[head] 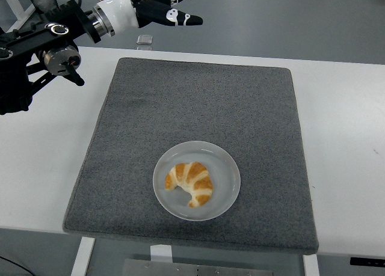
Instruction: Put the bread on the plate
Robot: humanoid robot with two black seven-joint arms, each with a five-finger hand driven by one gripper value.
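From the head view, the croissant (191, 183) lies on the plate (224, 162), a little left of the plate's middle, with its two ends pointing toward the near edge of the table (346, 125). The plate is round, pale grey, and it stands on the grey mat (198, 107), in the near part of the mat and about midway between its left and right edges. The mat covers the middle of the white table and leaves a bare strip on the left and on the right. The left hand (162, 5) is high at the top left of the picture, beyond the far left corner of the mat and well apart from the plate. Its fingers (180, 17) are stretched out and apart, pointing to the right, and they hold nothing; part of the hand is cut by the top edge of the picture. The black arm (36, 53) behind it comes in from the left edge, above the left part of the table. A small clear thing (144, 41) sits at the far edge of the table, just beyond the mat; I cannot tell what it is.
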